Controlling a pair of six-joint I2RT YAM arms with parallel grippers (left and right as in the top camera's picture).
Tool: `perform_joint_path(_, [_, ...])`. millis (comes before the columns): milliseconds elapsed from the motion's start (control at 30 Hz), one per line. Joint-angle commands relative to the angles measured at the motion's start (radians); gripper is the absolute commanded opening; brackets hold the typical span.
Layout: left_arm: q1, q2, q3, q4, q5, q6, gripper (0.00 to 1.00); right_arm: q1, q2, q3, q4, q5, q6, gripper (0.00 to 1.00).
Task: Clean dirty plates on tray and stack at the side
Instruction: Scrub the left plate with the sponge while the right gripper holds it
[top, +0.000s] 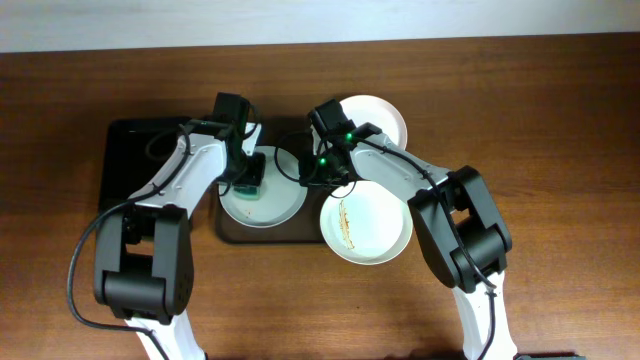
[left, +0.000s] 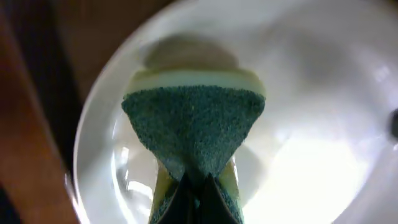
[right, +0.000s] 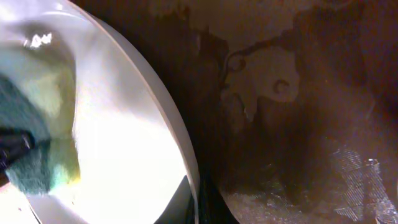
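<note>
L gripper (left: 199, 190) pinches a soft green-and-yellow sponge (left: 194, 124), its scrubby face folded, against a glossy round white plate (top: 270, 205) lying in the dark brown tray (top: 285, 235). R gripper (right: 198, 202) is clamped on that plate's rim. A streaked plate (top: 365, 228) sits at the tray's right edge. A third plate (top: 380, 118) rests behind on the wood table (top: 550, 150).

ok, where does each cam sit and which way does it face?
Overhead: above table, facing straight down; both arms, three plates, tray.
Left wrist: down past left gripper, shut on sponge, onto one plate.
Right wrist: along right gripper, shut on that plate's rim; tray beyond.
Shared: both wrists see that plate and sponge.
</note>
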Motion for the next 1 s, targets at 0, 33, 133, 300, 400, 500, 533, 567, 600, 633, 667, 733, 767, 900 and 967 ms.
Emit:
perform_joint_path(0, [0.0, -0.014, -0.002, -0.074, -0.04, -0.042, 0.01, -0.001, 0.016, -0.006, -0.004, 0.006, -0.006, 0.04])
perform_joint_path(33, [0.0, -0.014, -0.002, -0.109, -0.036, -0.042, 0.01, -0.001, 0.016, -0.006, -0.004, 0.005, -0.006, 0.04])
perform_joint_path(133, [0.0, -0.014, -0.002, -0.151, 0.109, 0.015, 0.01, -0.001, 0.016, -0.006, -0.004, 0.005, -0.006, 0.04])
perform_joint_path(300, [0.0, -0.014, -0.002, -0.081, 0.412, 0.151, 0.01, -0.001, 0.016, -0.006, -0.005, 0.005, -0.006, 0.04])
perform_joint_path(400, [0.0, -0.014, -0.002, 0.016, 0.339, 0.115, 0.01, -0.001, 0.016, -0.006, -0.009, 0.005, -0.006, 0.04])
perform_joint_path(500, [0.0, -0.014, -0.002, 0.121, 0.09, 0.007, 0.01, -0.001, 0.016, -0.006, -0.008, 0.006, -0.006, 0.04])
perform_joint_path(533, [0.0, -0.014, -0.002, 0.135, 0.037, 0.003, 0.01, -0.001, 0.016, -0.006, -0.008, 0.006, -0.006, 0.04])
perform_joint_path(567, [0.0, -0.014, -0.002, 0.149, -0.017, 0.003, 0.01, -0.001, 0.016, -0.006, -0.008, 0.006, -0.006, 0.04])
perform_joint_path(600, [0.0, -0.012, -0.002, 0.17, -0.075, 0.003, 0.01, -0.001, 0.016, -0.006, -0.008, 0.006, -0.006, 0.04])
perform_joint_path(633, [0.0, -0.011, -0.002, 0.189, -0.106, 0.003, 0.01, -0.001, 0.016, -0.006, -0.007, 0.006, -0.006, 0.04])
perform_joint_path(667, [0.0, -0.007, -0.004, 0.208, -0.124, 0.003, 0.01, -0.001, 0.016, -0.006, -0.007, 0.006, -0.006, 0.04])
perform_joint_path(733, [-0.001, 0.011, -0.01, 0.261, -0.132, 0.003, 0.01, -0.001, 0.016, -0.006, -0.007, 0.006, -0.006, 0.04])
perform_joint_path(767, [-0.001, 0.032, -0.014, 0.278, -0.148, 0.003, 0.01, -0.001, 0.016, -0.006, -0.007, 0.006, -0.006, 0.04])
perform_joint_path(900, [-0.031, 0.085, -0.014, 0.254, -0.314, -0.106, 0.01, -0.001, 0.016, -0.006, -0.005, 0.006, -0.006, 0.04])
perform_joint_path(967, [-0.066, 0.086, -0.014, 0.229, -0.314, -0.109, 0.01, -0.001, 0.016, -0.006, -0.004, 0.006, -0.006, 0.04])
